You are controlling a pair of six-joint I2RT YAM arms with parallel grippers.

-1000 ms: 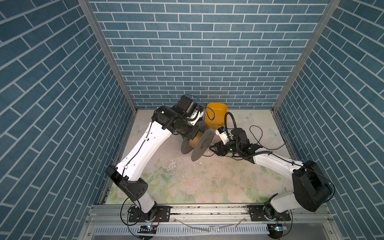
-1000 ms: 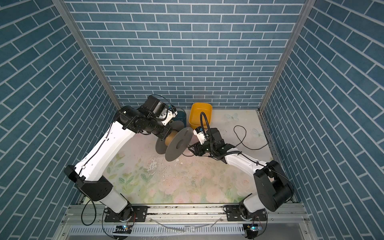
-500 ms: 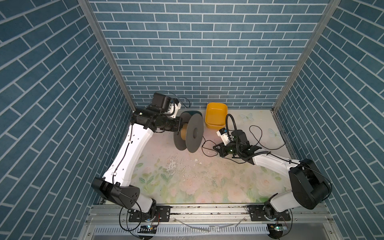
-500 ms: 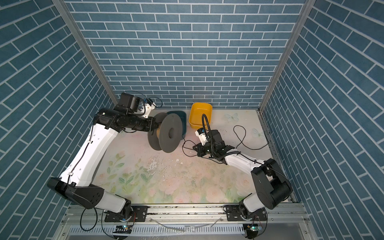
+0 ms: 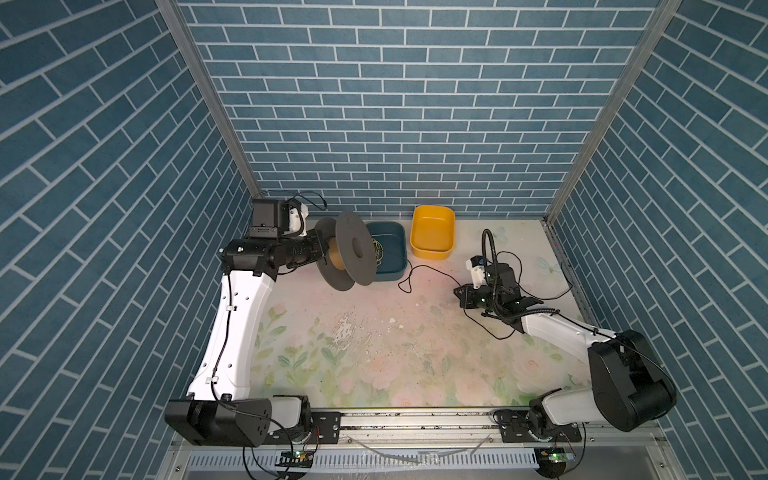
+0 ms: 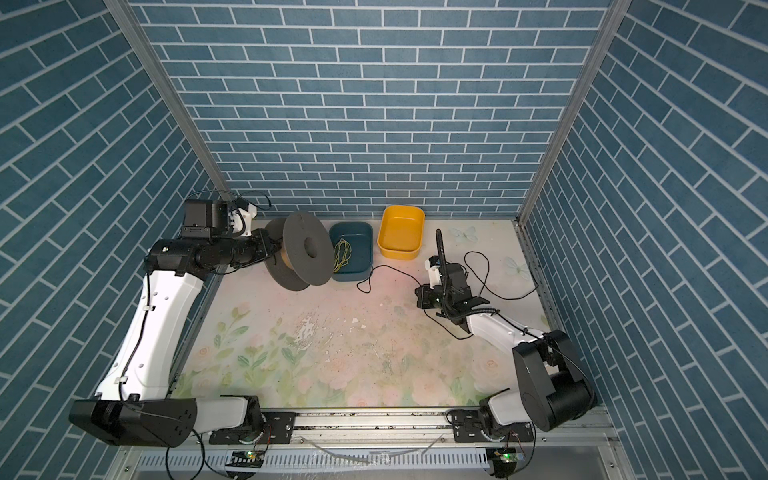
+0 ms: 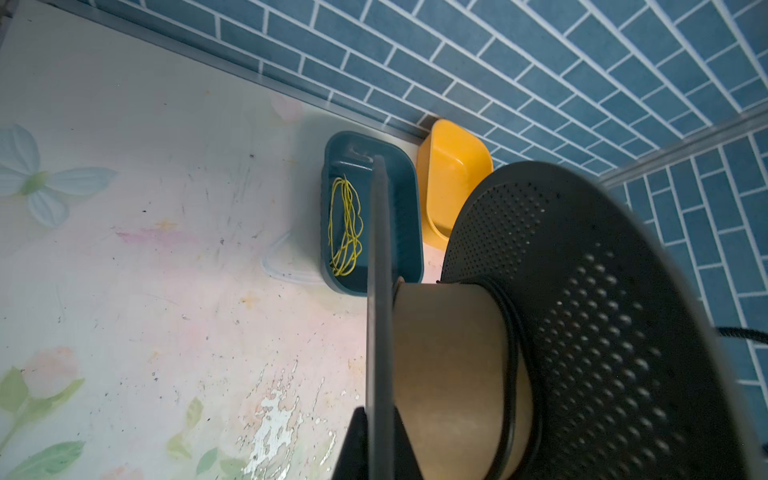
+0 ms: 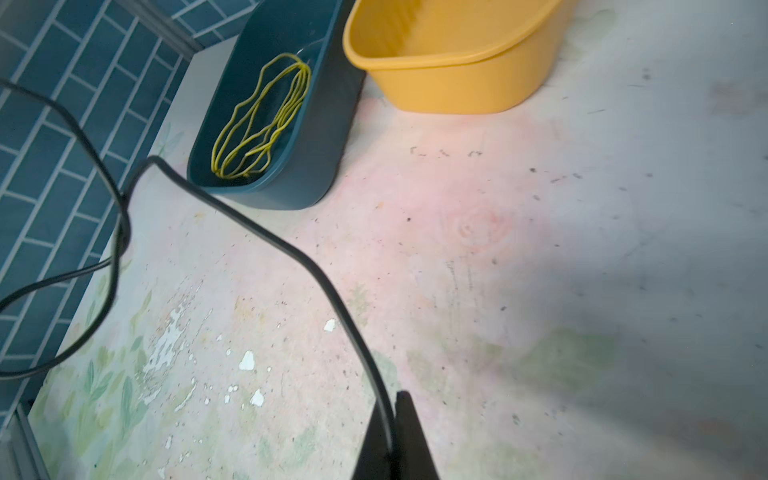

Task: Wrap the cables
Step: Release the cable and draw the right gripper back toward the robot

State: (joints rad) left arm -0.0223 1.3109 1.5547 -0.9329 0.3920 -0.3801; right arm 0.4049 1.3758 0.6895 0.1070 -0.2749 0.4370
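One black cable (image 8: 249,227) lies pinched within the right hand (image 8: 390,409).

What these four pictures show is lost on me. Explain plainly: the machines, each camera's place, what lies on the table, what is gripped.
This is a two-armed robot: a white-and-black left arm and right arm, each ending in a two-fingered gripper. The two wide pictures come from one camera pair overhead; the two close ones from cameras on the wrists. On the flower-printed table stand a dark blue plastic tub holding thin yellow strands, and an empty yellow plastic tub. The right gripper is shut on the thin black cable, whose loops trail across the table. The left gripper is shut on a flange of a dark grey spool with a cardboard core, which carries a few turns of it.
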